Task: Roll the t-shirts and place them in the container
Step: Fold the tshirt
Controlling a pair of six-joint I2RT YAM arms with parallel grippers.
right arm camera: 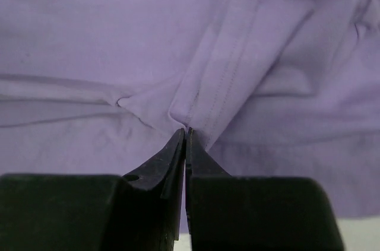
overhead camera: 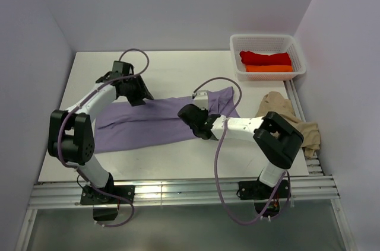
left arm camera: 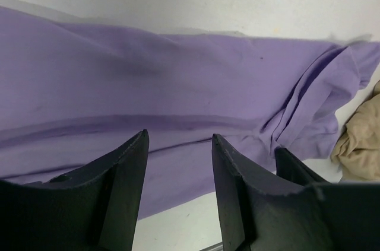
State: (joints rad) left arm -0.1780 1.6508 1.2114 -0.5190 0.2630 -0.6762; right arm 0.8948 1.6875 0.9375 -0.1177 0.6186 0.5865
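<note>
The lavender t-shirt [overhead camera: 148,123] is laid flat on the table [overhead camera: 178,67] as a long band, not yet rolled; it lies directly under both pincers. The right pincer [right arm camera: 186,132] is clenched, and a small ridge of the lavender cloth appears to be nipped at its tips, with puckers running away from them on either side. The left pincer [left arm camera: 178,138] is held half parted above the cloth with nothing between its fingers; the band stretches out ahead of it and to both sides. The beige t-shirt [overhead camera: 285,117] is heaped beyond the right pincer's outer side; the red t-shirt [overhead camera: 265,58] and orange t-shirt [overhead camera: 270,68] are already bundled in the basket [overhead camera: 267,37] well beyond it. The step in hand is judged to be the tidying of the band before rolling; next, the nipped fold should be drawn over smoothly while the far cloth is pinned down by the left pincer.
</note>
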